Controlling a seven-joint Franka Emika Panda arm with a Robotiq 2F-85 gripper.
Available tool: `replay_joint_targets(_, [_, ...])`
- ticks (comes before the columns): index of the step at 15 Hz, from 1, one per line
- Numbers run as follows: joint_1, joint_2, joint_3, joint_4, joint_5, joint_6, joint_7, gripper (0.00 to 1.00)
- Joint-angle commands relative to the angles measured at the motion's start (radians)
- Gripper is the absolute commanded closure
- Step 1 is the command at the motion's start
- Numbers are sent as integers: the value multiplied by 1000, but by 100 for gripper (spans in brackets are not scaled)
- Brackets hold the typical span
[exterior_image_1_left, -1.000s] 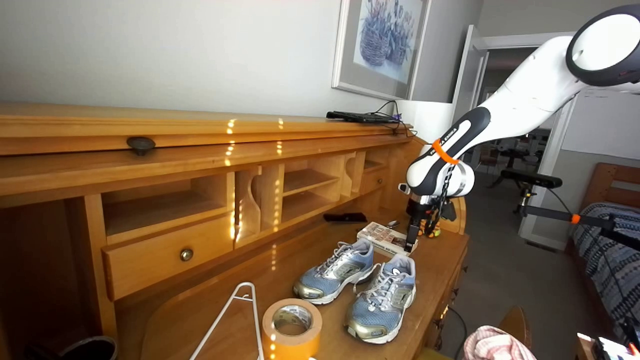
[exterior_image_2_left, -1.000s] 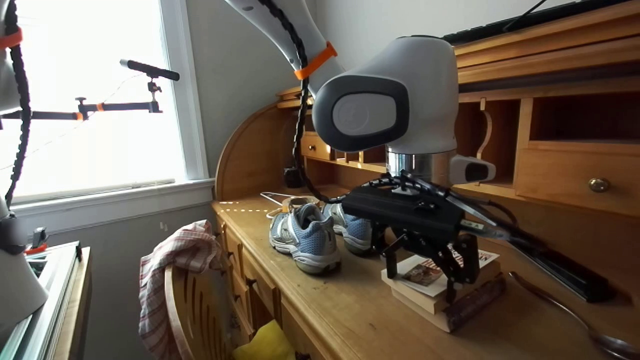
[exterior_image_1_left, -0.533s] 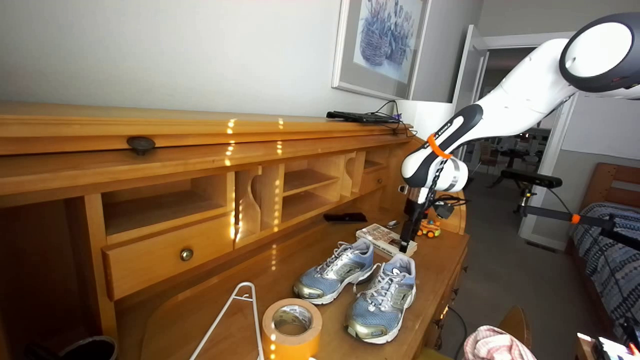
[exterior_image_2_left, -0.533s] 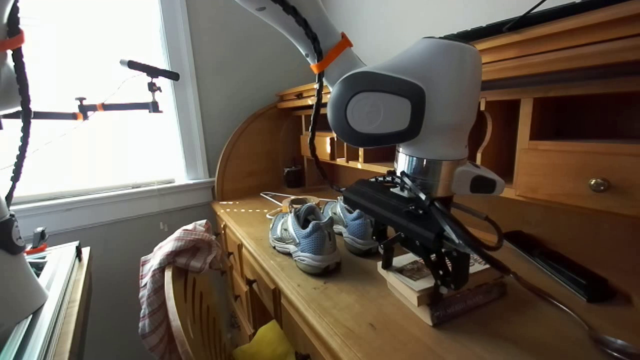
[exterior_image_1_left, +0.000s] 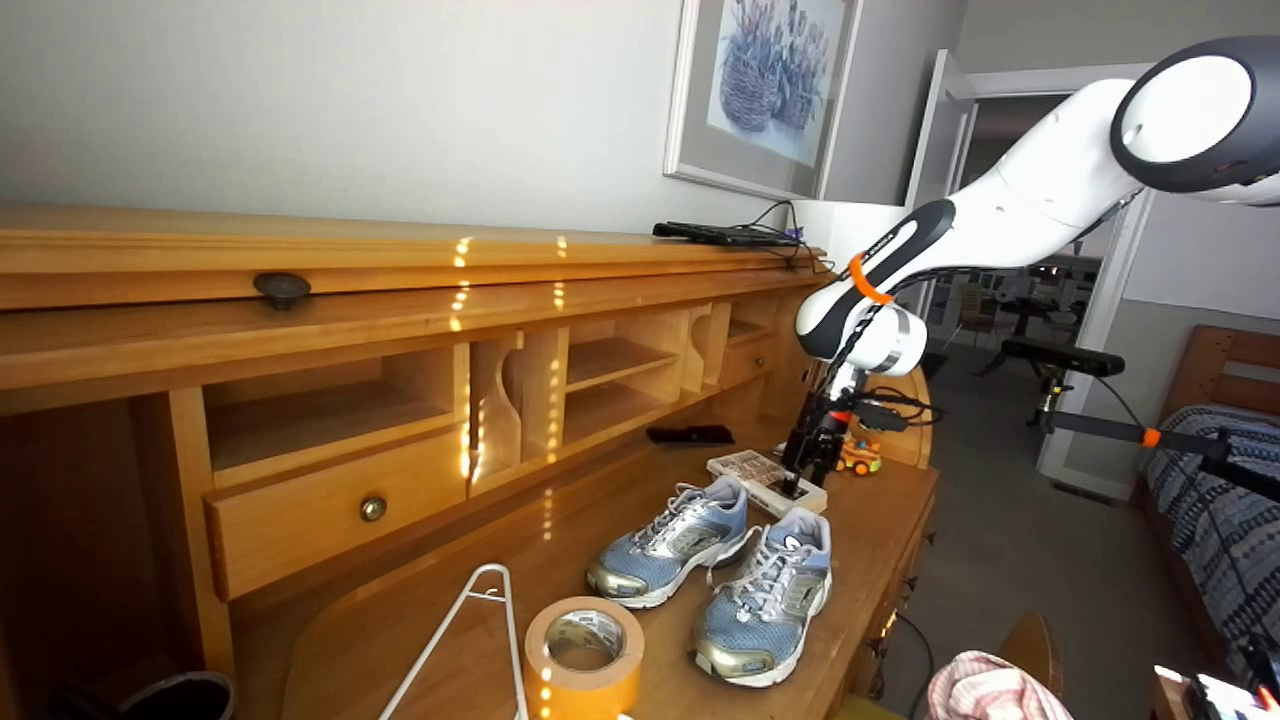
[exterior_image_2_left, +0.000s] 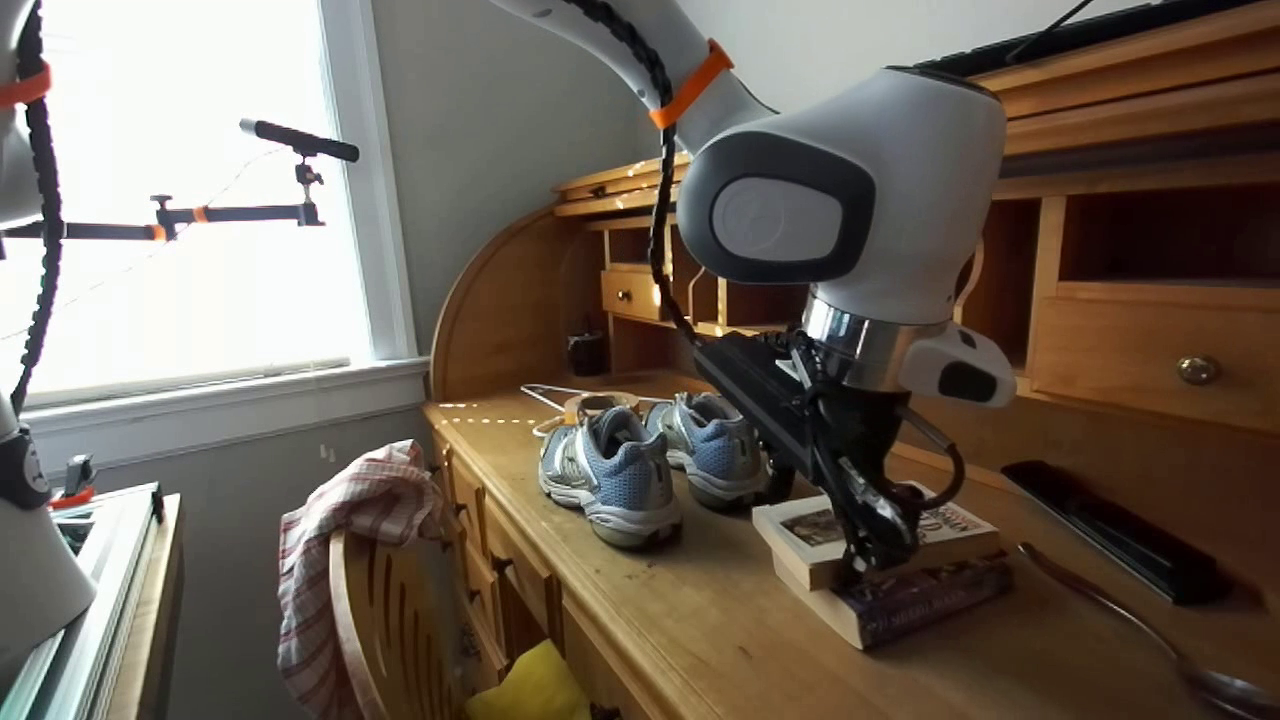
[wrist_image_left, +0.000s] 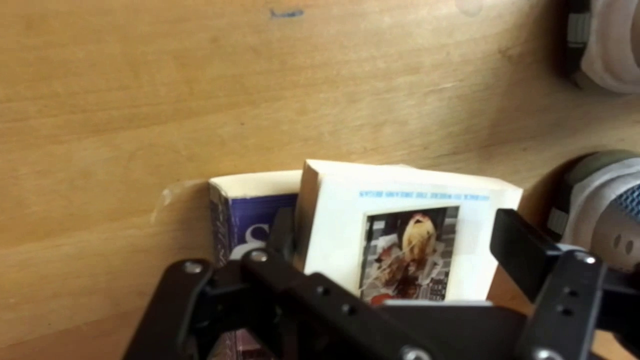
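Since a second ago the gripper (wrist_image_left: 395, 232) has twisted round, and the white paperback (wrist_image_left: 410, 240) and the purple book (exterior_image_2_left: 930, 600) under it have slid slightly nearer the shoes (exterior_image_2_left: 612, 485). The gripper's fingers (wrist_image_left: 522, 255) stand spread, with no grip to be seen: in the wrist view one comes down just beside the paperback's left side, above the exposed strip of purple cover, while the other reaches over the white cover's right edge. Contact cannot be told.

Both lie on the right part of the surface (exterior_image_2_left: 700, 600) in both exterior views, the paperback set askew on the purple book. It should be fairly light and stiffish while closed, with a smooth cover that could slip and would crease under a hard squeeze. A hold across its two long sides, clear of the purple book, would suit, though the fit looks tight and the pair may slide apart.

As for containers, a dark cup (exterior_image_2_left: 587, 355) stands in the far left corner in an exterior view; its contents cannot be made out. A drawer (exterior_image_1_left: 300, 515) hides whatever lies inside.
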Motion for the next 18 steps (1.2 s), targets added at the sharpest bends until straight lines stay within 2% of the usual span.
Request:
replay_joint_targets(1, [-8,15,5,37,49,-48,48,0])
replay_joint_targets(3, [2,-2,-5,22,35,-37,60,0])
replay_joint_targets(10, [114,-55,-78,-14,-113,-22,170,0])
replay_joint_targets(18, [304,-33,-157,-36,-413,-4,324,0])
